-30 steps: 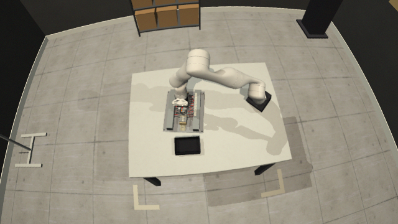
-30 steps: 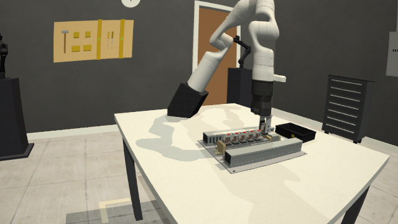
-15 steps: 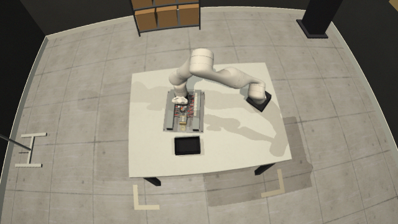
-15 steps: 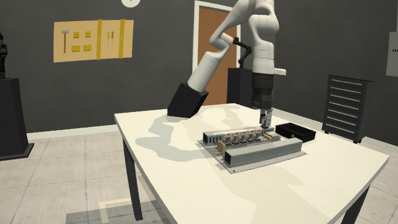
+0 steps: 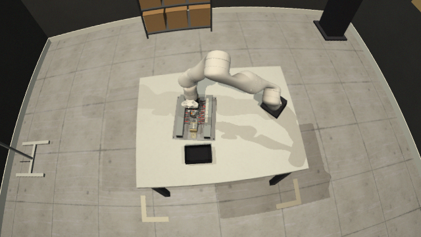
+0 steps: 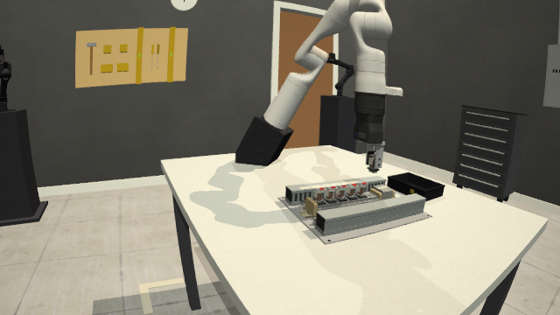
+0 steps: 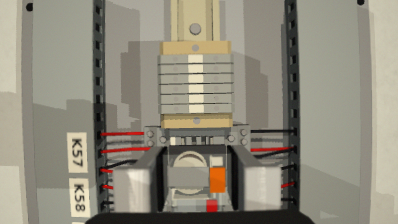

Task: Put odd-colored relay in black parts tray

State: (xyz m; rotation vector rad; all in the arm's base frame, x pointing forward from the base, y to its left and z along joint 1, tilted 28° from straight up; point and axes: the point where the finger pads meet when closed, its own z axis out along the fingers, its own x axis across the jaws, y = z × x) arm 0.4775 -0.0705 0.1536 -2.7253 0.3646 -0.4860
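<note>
My gripper (image 6: 374, 165) is shut on a clear relay (image 7: 197, 182) with an orange button (image 7: 217, 179) and holds it clear above the relay panel (image 6: 356, 206). Right under it the wrist view shows an empty grey socket (image 7: 197, 136) with red and black wires on both sides. A row of relays with red buttons (image 6: 341, 192) stands in the panel. The panel (image 5: 195, 118) lies flat on the white table. The black parts tray (image 6: 416, 185) sits just beyond the panel's end; in the overhead view the tray (image 5: 197, 154) is toward the table's front edge.
A grey terminal block with tan end clamps (image 7: 196, 85) sits on the rail past the socket. Grey wire ducts (image 6: 372, 214) run along both long sides of the panel. The arm's black base (image 5: 273, 106) stands at the table's right.
</note>
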